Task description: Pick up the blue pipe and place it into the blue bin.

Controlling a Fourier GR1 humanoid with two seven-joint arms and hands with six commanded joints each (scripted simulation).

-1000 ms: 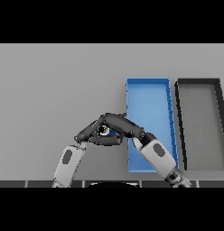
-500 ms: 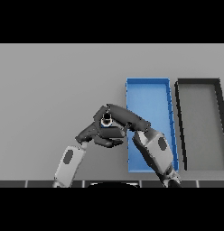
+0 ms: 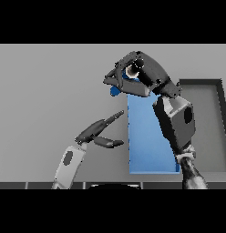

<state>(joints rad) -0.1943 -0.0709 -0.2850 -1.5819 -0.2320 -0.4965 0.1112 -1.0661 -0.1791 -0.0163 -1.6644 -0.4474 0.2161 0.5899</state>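
Note:
My right hand (image 3: 144, 75) is raised high above the table, its fingers curled round the blue pipe (image 3: 116, 89), whose blue lower end sticks out below the fingers and whose pale ring-shaped end shows in the grip. The hand hangs over the far-left corner of the blue bin (image 3: 149, 145). My left hand (image 3: 99, 131) is open with straight fingers, low over the table just left of the blue bin, holding nothing.
A dark grey bin (image 3: 208, 127) stands right of the blue bin. My right forearm (image 3: 176, 120) crosses over the blue bin and covers much of it.
My right hand has taken the pipe from my left hand and raised it higher. My left hand has let go and opened, staying low.

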